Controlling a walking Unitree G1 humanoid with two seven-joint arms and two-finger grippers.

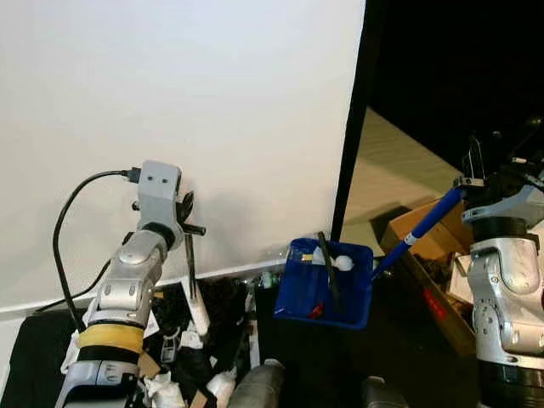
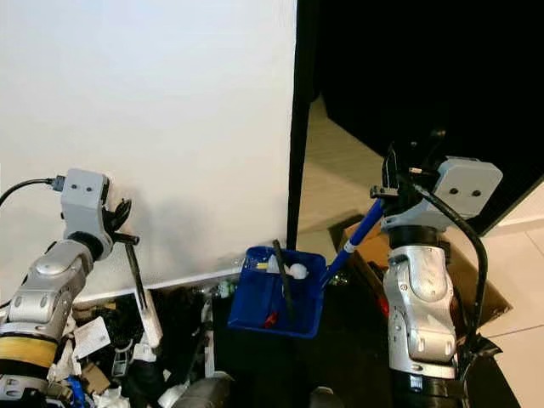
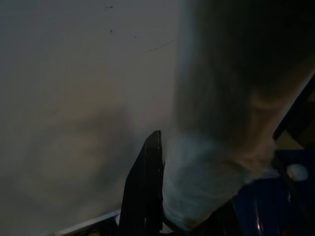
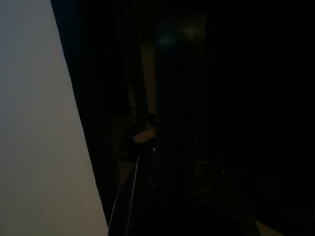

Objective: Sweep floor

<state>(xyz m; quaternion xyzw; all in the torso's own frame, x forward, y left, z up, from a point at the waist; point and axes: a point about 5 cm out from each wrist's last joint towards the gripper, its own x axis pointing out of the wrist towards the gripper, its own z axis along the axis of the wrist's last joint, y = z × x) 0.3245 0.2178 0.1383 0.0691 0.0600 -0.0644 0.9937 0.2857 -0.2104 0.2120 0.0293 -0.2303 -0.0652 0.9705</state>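
While the robot stands close to the white wall (image 1: 170, 102), the nearest thing to mind is the heap of litter (image 1: 191, 357) at its feet: paper scraps, wrappers and dark odds lying against the wall's foot. Just above that heap, the left gripper (image 1: 189, 223) is clamped on the thin dark shaft of a brush (image 1: 194, 289), whose pale lower part reaches down into the mess. Further out, the blue dustpan (image 1: 327, 285) sits tilted with its mouth toward the heap, already holding a white lump, a small red bit and a dark stick. Its blue handle (image 1: 421, 228) runs up to the right gripper (image 2: 387, 197), which looks closed around the top, though the fingers themselves are hard to make out.

To do this step well, I judge the pan should go lower and nearer the heap, lip flat to the floor, before the brush pulls litter toward it in short strokes. Tipping the pan further risks spilling its load. Beyond lie a cardboard box (image 1: 425, 229) and a dark doorway (image 1: 459, 68).
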